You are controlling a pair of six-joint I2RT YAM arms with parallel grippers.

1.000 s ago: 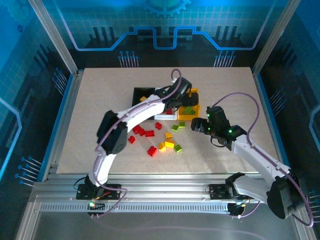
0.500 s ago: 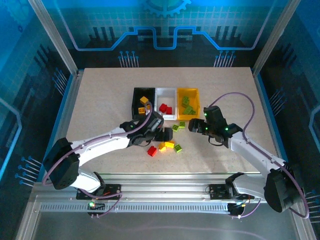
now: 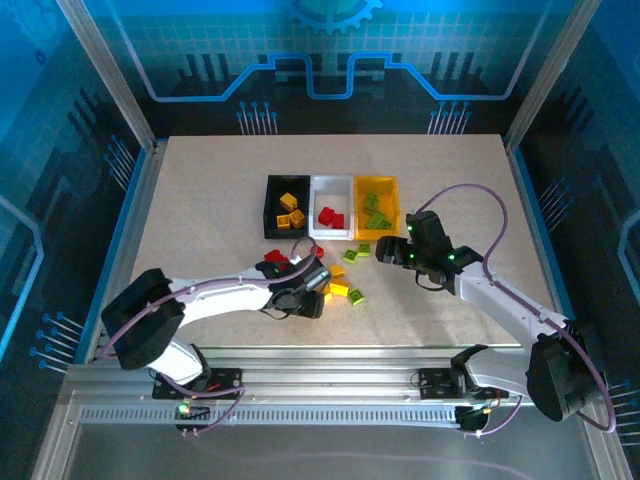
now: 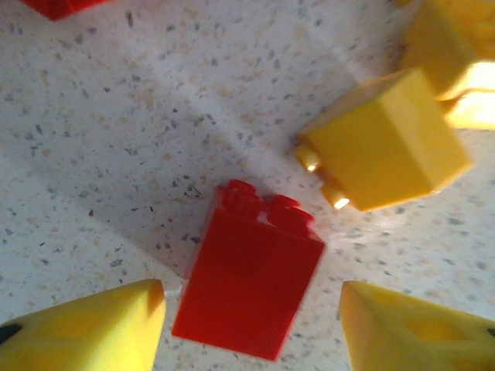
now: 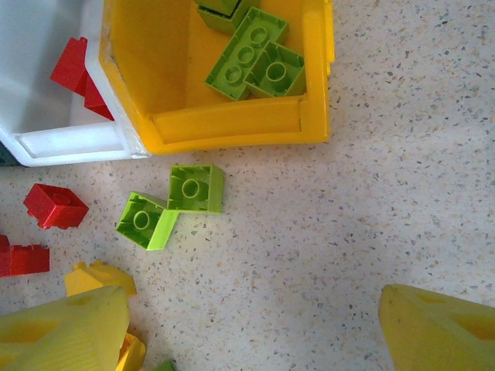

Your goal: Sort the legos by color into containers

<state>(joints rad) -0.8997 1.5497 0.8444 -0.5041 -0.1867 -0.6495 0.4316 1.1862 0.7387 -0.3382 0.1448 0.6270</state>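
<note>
The containers stand in a row: black bin [image 3: 270,205] with yellow legos, white bin [image 3: 332,232] with red ones, yellow bin [image 3: 376,183] with green ones. Loose legos lie in front of them. My left gripper [image 3: 312,298] is low over the pile. In the left wrist view its jaws [image 4: 253,313] straddle a red brick [image 4: 251,278] lying on the table, with a thin gap on each side, so it is open. My right gripper [image 3: 393,250] hovers open in front of the yellow bin [image 5: 232,127], over bare table [image 5: 251,325].
Beside the red brick lies a yellow brick [image 4: 383,151]. Two green bricks [image 5: 196,188] [image 5: 145,220] sit just in front of the yellow bin, red bricks [image 5: 54,206] to their left. More loose legos: red [image 3: 278,257], yellow [image 3: 338,290], green [image 3: 356,296].
My left arm swung back from over the bins to the loose pile and came down around a red brick, its jaws narrowing. The right arm barely moved.
</note>
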